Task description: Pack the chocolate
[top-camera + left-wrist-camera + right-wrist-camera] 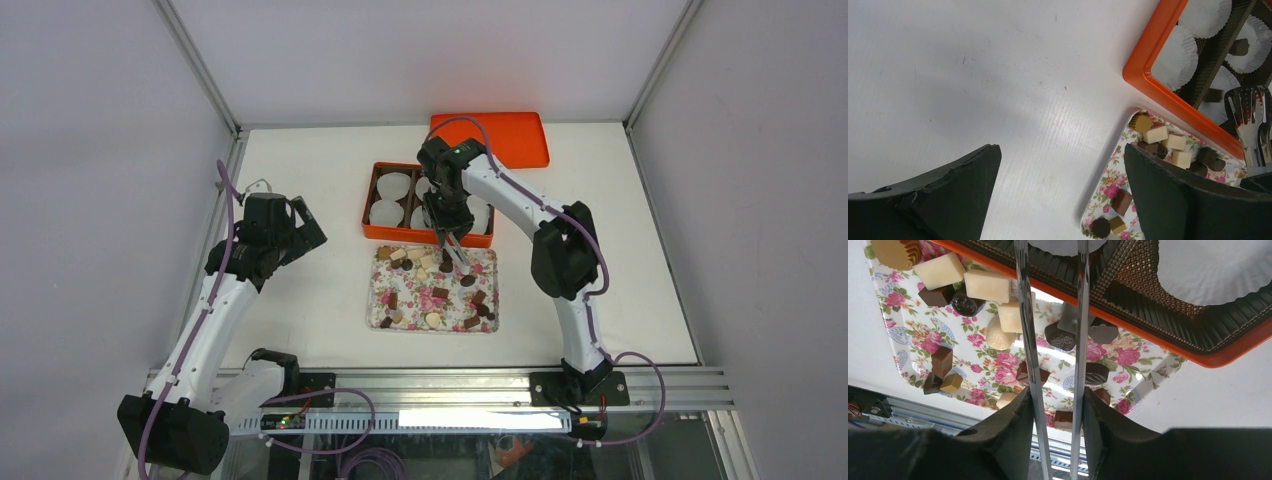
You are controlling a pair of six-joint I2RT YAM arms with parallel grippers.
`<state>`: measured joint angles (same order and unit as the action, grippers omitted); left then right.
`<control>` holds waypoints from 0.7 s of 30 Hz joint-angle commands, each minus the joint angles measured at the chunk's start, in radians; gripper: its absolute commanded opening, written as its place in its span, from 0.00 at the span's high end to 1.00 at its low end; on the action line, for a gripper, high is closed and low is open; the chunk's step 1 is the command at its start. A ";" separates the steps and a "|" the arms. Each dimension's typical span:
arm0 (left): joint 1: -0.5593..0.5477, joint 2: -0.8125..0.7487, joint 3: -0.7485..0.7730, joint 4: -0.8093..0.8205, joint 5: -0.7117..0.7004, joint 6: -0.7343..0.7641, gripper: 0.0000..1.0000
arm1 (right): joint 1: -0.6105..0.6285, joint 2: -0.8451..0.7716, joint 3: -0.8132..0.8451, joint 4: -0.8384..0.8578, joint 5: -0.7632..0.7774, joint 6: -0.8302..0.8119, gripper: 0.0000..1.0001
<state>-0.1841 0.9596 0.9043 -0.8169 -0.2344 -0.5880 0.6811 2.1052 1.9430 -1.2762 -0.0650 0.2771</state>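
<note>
Chocolate point(1060, 337) pieces loose on floral tray point(898, 320), right claw point(1055, 405) clamped on metal tongs point(1024, 315), tong arms partly apart, left claw point(1060, 170) wide open, empty, over white tabletop point(973, 75)

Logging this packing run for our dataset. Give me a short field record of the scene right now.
left end effector: open, over bare table beside tray
right end effector: shut on tongs, over tray's far side
chocolate: mostly on tray, some in box
box: orange, holds white paper cups
lid: orange, behind box
</note>
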 commanded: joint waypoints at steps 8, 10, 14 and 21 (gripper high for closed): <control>-0.006 -0.020 0.004 0.019 -0.006 -0.010 0.01 | 0.004 -0.098 0.026 0.007 0.022 -0.011 0.63; -0.005 -0.018 0.005 0.018 -0.005 -0.009 0.01 | 0.006 -0.149 0.015 0.002 0.027 -0.007 0.64; -0.005 -0.011 0.005 0.019 -0.003 -0.010 0.01 | 0.014 -0.313 -0.094 -0.003 0.048 0.004 0.64; -0.006 0.030 0.027 0.028 0.021 -0.006 0.01 | 0.034 -0.593 -0.451 0.015 0.046 0.089 0.64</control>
<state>-0.1841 0.9760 0.9043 -0.8188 -0.2329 -0.5884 0.7017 1.6382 1.6371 -1.2675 -0.0200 0.3058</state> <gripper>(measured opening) 0.991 0.365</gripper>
